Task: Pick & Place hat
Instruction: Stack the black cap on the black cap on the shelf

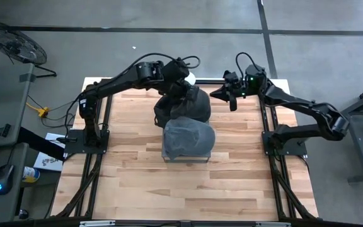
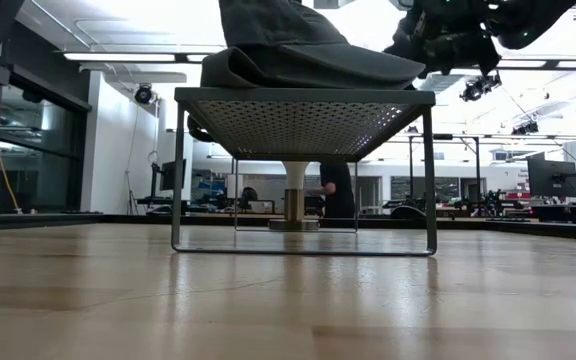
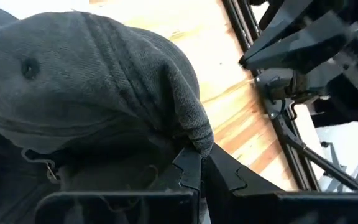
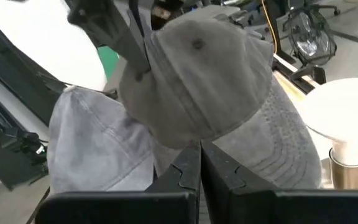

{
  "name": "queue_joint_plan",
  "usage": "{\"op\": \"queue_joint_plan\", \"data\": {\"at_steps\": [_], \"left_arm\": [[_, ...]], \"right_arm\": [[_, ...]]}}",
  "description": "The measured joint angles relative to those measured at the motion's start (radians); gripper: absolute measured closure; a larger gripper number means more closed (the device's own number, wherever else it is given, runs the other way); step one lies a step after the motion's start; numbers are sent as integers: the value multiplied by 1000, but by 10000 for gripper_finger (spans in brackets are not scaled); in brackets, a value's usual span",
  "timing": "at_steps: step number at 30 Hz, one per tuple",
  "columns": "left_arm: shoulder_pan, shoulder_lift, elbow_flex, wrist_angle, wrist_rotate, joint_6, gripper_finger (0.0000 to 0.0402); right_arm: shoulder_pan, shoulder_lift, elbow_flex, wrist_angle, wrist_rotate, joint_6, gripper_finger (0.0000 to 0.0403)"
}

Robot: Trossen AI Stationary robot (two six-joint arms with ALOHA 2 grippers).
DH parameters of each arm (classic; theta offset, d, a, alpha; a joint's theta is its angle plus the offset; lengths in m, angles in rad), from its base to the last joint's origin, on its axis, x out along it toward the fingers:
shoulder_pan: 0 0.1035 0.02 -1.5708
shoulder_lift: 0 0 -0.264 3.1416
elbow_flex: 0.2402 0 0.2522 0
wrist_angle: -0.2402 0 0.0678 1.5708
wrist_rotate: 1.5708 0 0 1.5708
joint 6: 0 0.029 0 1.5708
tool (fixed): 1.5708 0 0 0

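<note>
Hat point(image 1: 191, 104) hangs above the table's point(image 1: 137, 183) far middle, pinched at its edge by the left gripper point(image 3: 201, 165); soft, light cloth, likely best taken at the stiffer rim; right gripper point(image 1: 221, 94) pressed together, empty, just beside; second cap point(image 1: 188, 139) rests on a rack point(image 2: 303, 105).

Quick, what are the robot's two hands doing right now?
Left gripper: shut on the dark hat.
Right gripper: shut, holding nothing, beside the dark hat.
</note>
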Motion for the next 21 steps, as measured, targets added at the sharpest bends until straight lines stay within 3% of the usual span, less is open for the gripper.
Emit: {"op": "queue_joint_plan", "data": {"at_steps": [21], "left_arm": [[-37,25,0,-23,-14,-51,401]], "right_arm": [[144,165,0,128,154,19,403]]}}
